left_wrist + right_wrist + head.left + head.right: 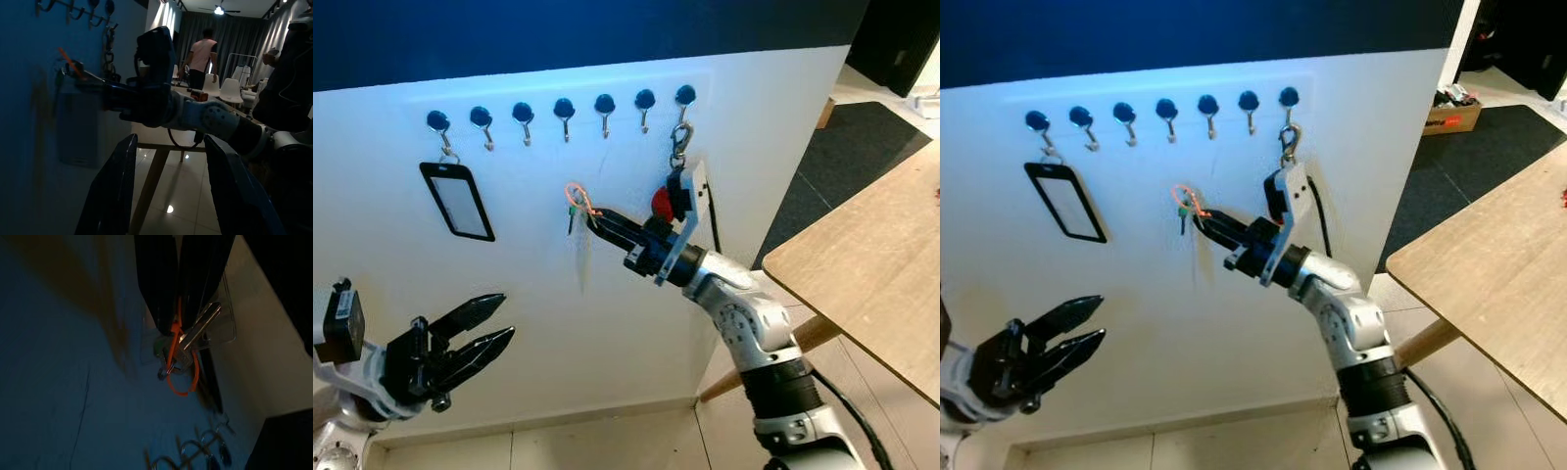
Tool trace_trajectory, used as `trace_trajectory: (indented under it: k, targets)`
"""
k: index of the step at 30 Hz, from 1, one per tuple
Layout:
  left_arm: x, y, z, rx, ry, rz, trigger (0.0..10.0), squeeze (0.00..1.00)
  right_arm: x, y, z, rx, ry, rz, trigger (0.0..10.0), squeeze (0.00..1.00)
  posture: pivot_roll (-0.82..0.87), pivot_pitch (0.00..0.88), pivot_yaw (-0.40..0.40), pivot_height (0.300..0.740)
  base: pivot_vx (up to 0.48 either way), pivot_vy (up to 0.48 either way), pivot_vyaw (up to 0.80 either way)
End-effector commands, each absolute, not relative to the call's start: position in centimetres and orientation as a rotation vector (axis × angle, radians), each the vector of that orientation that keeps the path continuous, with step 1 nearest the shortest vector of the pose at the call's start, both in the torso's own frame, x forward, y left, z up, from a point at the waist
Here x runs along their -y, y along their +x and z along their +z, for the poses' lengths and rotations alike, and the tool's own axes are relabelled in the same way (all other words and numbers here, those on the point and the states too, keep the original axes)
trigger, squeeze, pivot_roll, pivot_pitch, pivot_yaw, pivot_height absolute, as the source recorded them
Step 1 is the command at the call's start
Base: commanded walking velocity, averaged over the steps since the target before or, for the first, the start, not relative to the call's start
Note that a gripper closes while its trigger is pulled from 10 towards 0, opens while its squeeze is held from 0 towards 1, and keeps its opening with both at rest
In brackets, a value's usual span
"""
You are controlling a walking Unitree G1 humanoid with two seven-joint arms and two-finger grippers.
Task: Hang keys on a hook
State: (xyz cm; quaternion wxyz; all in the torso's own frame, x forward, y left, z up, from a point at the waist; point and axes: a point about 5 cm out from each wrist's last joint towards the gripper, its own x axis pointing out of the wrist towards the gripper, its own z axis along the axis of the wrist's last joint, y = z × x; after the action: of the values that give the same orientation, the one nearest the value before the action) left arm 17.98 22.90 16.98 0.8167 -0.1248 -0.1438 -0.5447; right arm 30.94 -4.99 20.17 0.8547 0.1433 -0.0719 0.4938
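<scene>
Right now your right gripper (pixel 592 220) pinches the silver keys on an orange loop (pixel 182 352) against the white wall, below the row of blue-capped metal hooks (pixel 564 110); your left gripper (pixel 494 323) hangs low, fingers parted, empty

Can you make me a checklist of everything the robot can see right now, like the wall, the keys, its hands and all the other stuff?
Surface: white wall with a row of seven hooks.
Job's things: keys on an orange loop, held below the hooks, not yet hung.
Clutter: badge holder on the leftmost hook; metal clip on the rightmost.
Grippers: right tool shut on keys; left tool open, low, idle.
Cables: black cable against the wall.
Surroundings: wooden table, dark rug.
</scene>
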Motion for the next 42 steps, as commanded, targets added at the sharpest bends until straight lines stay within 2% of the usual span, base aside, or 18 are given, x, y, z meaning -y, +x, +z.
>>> trace_trajectory:
  k: [1, 7, 18, 23, 42]
  targets:
    - [-22.9, 18.0, 17.4, 0.290, -0.247, -1.190, 10.0, 0.00, 4.5, 30.9, 20.6, 0.176, 0.286, 1.027, 10.0, 0.00, -0.08, 0.014, 0.033, 0.740, 0.000, 0.000, 0.00]
    - [-22.0, 18.6, 18.3, 0.287, -0.230, -1.224, 10.0, 0.00, 3.4, 30.2, 21.5, 0.276, 0.280, 0.952, 10.0, 0.00, -0.08, 0.017, 0.045, 0.740, 0.000, 0.000, 0.00]
    - [-22.0, 18.8, 18.5, 0.280, -0.226, -1.233, 10.0, 0.00, 3.3, 29.8, 22.2, 0.330, 0.284, 0.906, 10.0, 0.00, -0.09, 0.025, 0.054, 0.740, 0.000, 0.000, 0.00]
    - [-21.8, 18.9, 18.6, 0.274, -0.233, -1.253, 10.0, 0.00, 3.3, 29.9, 24.0, 0.388, 0.288, 0.858, 10.0, 0.00, -0.09, 0.027, 0.059, 0.740, 0.000, 0.000, 0.00]
    - [-21.6, 18.9, 18.5, 0.262, -0.249, -1.268, 10.0, 0.00, 3.5, 29.4, 25.3, 0.426, 0.287, 0.847, 10.0, 0.00, -0.10, 0.032, 0.063, 0.740, 0.000, 0.000, 0.00]
